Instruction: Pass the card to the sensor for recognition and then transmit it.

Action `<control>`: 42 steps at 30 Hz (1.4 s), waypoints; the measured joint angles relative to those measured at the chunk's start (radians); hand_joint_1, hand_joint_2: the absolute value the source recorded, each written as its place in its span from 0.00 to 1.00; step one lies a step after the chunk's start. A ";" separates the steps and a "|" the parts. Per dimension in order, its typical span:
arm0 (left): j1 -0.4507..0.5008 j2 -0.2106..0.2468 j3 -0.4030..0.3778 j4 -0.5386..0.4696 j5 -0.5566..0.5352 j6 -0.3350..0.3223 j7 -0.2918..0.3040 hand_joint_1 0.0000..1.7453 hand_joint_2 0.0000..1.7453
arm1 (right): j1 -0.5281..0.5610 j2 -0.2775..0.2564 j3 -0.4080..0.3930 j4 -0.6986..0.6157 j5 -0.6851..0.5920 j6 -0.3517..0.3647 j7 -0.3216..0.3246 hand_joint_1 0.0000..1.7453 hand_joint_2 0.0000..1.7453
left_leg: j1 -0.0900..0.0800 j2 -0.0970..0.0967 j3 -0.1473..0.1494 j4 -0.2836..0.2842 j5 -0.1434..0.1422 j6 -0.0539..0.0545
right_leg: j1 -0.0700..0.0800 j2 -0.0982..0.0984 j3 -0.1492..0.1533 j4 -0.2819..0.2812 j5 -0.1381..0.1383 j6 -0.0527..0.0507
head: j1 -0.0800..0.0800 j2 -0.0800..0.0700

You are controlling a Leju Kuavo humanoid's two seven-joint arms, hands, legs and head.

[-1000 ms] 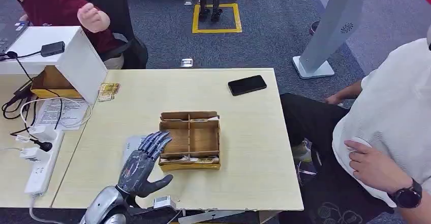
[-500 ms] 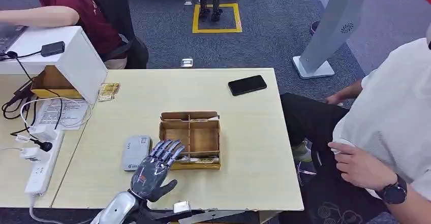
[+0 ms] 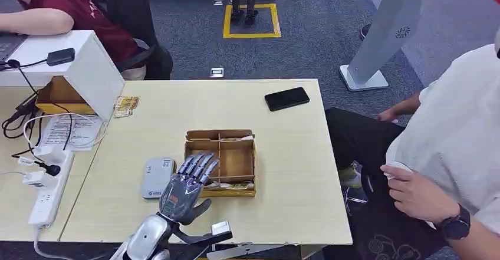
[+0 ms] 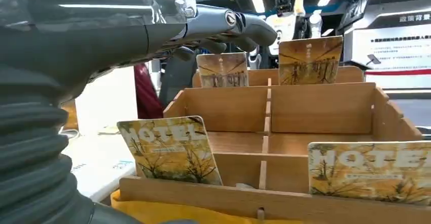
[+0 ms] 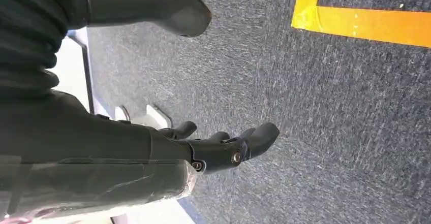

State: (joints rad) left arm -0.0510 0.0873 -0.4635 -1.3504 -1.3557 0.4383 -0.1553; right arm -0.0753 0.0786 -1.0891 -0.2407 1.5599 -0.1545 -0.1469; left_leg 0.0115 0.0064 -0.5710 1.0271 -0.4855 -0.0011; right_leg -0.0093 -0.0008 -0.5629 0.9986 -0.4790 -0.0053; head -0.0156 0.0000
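A wooden divided box [image 3: 221, 161] sits mid-table with yellow hotel cards standing in its compartments. The left wrist view shows two cards at the near wall [image 4: 170, 150] [image 4: 371, 170] and two at the far wall [image 4: 222, 69] [image 4: 310, 60]. My left hand [image 3: 186, 190] hovers open over the box's near-left corner, fingers spread, holding nothing. A grey card sensor [image 3: 157, 177] lies flat just left of the box. My right hand [image 5: 223, 148] hangs over the carpet, fingers loosely extended and empty.
A black phone [image 3: 286, 98] lies at the table's far right. A white stand [image 3: 71, 65] with a cardboard box, cables and a power strip [image 3: 47, 192] fill the left side. One person sits at the far left, another [image 3: 454, 154] close on the right.
My left hand has moved right and forward, off the grey sensor and to the box's near-left corner. The person at the far left lowered an arm.
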 joint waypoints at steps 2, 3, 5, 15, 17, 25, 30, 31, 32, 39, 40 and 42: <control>0.000 -0.005 0.004 0.004 0.010 -0.001 -0.005 0.00 1.00 | 0.000 0.000 -0.002 0.000 0.001 0.000 0.001 0.00 1.00 | 0.000 0.000 0.000 0.000 0.000 0.000 | 0.000 0.000 0.000 0.000 0.000 0.000 | 0.000 0.000; 0.000 -0.006 0.006 0.005 0.013 -0.003 -0.009 0.00 1.00 | 0.000 0.000 -0.003 0.000 0.002 0.000 0.001 0.00 1.00 | 0.000 0.000 0.000 0.000 0.000 0.000 | 0.000 0.000 0.000 0.000 0.000 0.000 | 0.000 0.000; 0.000 -0.012 0.013 0.008 0.025 -0.008 -0.026 0.00 1.00 | 0.000 0.000 -0.003 0.000 0.004 0.000 0.001 0.00 1.00 | 0.000 0.000 0.000 0.000 0.000 0.000 | 0.000 0.000 0.000 0.000 0.000 0.000 | 0.000 0.000; 0.001 -0.030 0.034 0.009 0.060 -0.012 -0.057 0.04 1.00 | 0.000 0.000 -0.005 0.000 0.010 0.000 0.000 0.00 1.00 | 0.000 0.000 0.000 0.000 0.000 0.000 | 0.000 0.000 0.000 0.000 0.000 0.000 | 0.000 0.000; 0.001 -0.035 0.043 0.009 0.061 -0.020 -0.053 0.61 1.00 | 0.000 0.000 -0.005 0.000 0.010 0.000 0.000 0.00 1.00 | 0.000 0.000 0.000 0.000 0.000 0.000 | 0.000 0.000 0.000 0.000 0.000 0.000 | 0.000 0.000; 0.001 -0.045 0.077 0.010 0.060 -0.041 -0.034 1.00 1.00 | 0.000 0.000 -0.006 0.000 0.010 0.000 0.001 0.00 1.00 | 0.000 0.000 0.000 0.000 0.000 0.000 | 0.000 0.000 0.000 0.000 0.000 0.000 | 0.000 0.000; 0.001 -0.051 0.089 0.010 0.058 -0.043 -0.033 1.00 1.00 | 0.000 0.000 -0.006 0.000 0.010 0.000 0.000 0.00 1.00 | 0.000 0.000 0.000 0.000 0.000 0.000 | 0.000 0.000 0.000 0.000 0.000 0.000 | 0.000 0.000; 0.001 -0.053 0.092 0.010 0.057 -0.044 -0.033 1.00 1.00 | 0.000 0.000 -0.006 0.000 0.010 0.000 -0.002 0.00 1.00 | 0.000 0.000 0.000 0.000 0.000 0.000 | 0.000 0.000 0.000 0.000 0.000 0.000 | 0.000 0.000; 0.001 -0.054 0.095 0.010 0.056 -0.045 -0.033 1.00 1.00 | 0.000 0.000 -0.006 0.000 0.010 0.000 -0.006 0.00 1.00 | 0.000 0.000 0.000 0.000 0.000 0.000 | 0.000 0.000 0.000 0.000 0.000 0.000 | 0.000 0.000; -0.001 -0.054 0.103 0.010 0.053 -0.049 -0.032 0.91 1.00 | 0.000 0.000 -0.006 0.000 0.010 -0.003 -0.013 0.00 1.00 | 0.000 0.000 0.000 0.000 0.000 0.000 | 0.000 0.000 0.000 0.000 0.000 0.000 | 0.000 0.000; -0.001 -0.055 0.104 0.010 0.053 -0.050 -0.032 0.92 1.00 | 0.000 0.000 -0.006 0.000 0.010 -0.003 -0.014 0.00 1.00 | 0.000 0.000 0.000 0.000 0.000 0.000 | 0.000 0.000 0.000 0.000 0.000 0.000 | 0.000 0.000; 0.001 -0.054 0.105 0.010 0.052 -0.053 -0.032 0.92 1.00 | 0.000 0.000 -0.006 0.000 0.010 -0.005 -0.018 0.00 1.00 | 0.000 0.000 0.000 0.000 0.000 0.000 | 0.000 0.000 0.000 0.000 0.000 0.000 | 0.000 0.000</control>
State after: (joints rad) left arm -0.0503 0.0332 -0.3582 -1.3405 -1.3035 0.3849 -0.1877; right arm -0.0753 0.0786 -1.0956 -0.2407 1.5698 -0.1591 -0.1644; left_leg 0.0115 0.0064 -0.5710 1.0271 -0.4855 -0.0011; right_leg -0.0093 -0.0008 -0.5629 0.9986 -0.4789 -0.0053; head -0.0153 0.0000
